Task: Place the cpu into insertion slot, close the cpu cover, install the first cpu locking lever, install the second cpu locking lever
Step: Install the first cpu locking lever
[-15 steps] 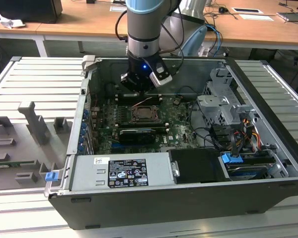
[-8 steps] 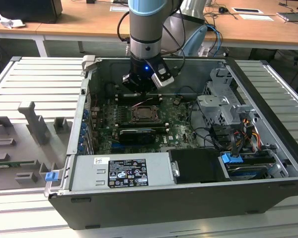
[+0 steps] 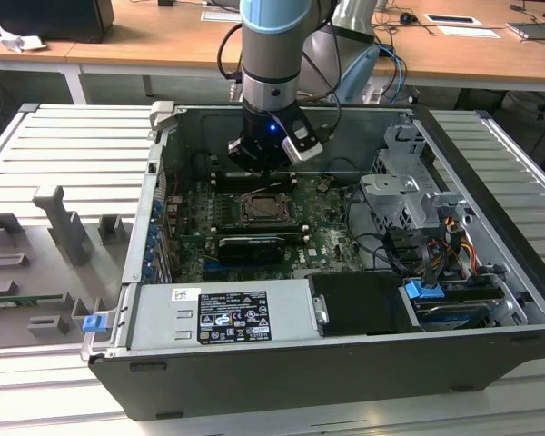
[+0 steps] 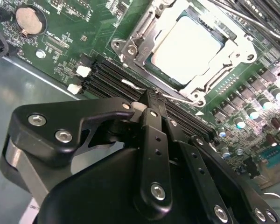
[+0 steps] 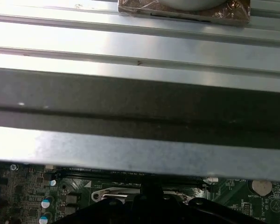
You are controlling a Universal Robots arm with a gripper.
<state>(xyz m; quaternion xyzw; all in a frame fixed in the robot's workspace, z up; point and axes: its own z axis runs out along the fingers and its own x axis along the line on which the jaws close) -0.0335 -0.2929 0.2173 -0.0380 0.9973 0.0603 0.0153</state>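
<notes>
CPU: we see the cpu [image 4: 189, 46] seated in the insertion slot [image 4: 155, 63], its pale metal face showing through the cut-out of the frame.
Cover: the cpu cover [image 4: 233, 46] lies flat over the chip's edges in the second wrist view, so we judge the placing and the closing done.
Levers: a thin wire lever [image 4: 177, 96] runs along the socket side nearest the gripper, and we judge the work to be on a locking lever. Whether it is hooked under its catch we cannot tell.
Gripper: the gripper [image 4: 152, 99] sits just beside that socket edge, over the black memory slots [image 4: 107, 77]. The two black fingers [image 4: 155, 140] meet at a narrow tip, the jaws together with nothing visibly pinched between them.
Doing it well: we would keep the tip bearing on the lever wire alone, clear of the memory slots' white clips [image 4: 83, 71], and keep the push low and along the frame so the wire does not slip off the tip.
Surroundings: in the exterior view the arm [image 3: 272, 54] reaches down into the open computer case [image 3: 490, 300], over the socket [image 3: 262, 209] on the green motherboard [image 3: 331, 227]. A coin cell [image 4: 28, 19] sits well apart from the socket.
Hard to see: the gripper body covers the near part of the board, and the first wrist view shows mostly a ribbed metal surface [image 5: 140, 42]. The second lever we cannot pick out.
</notes>
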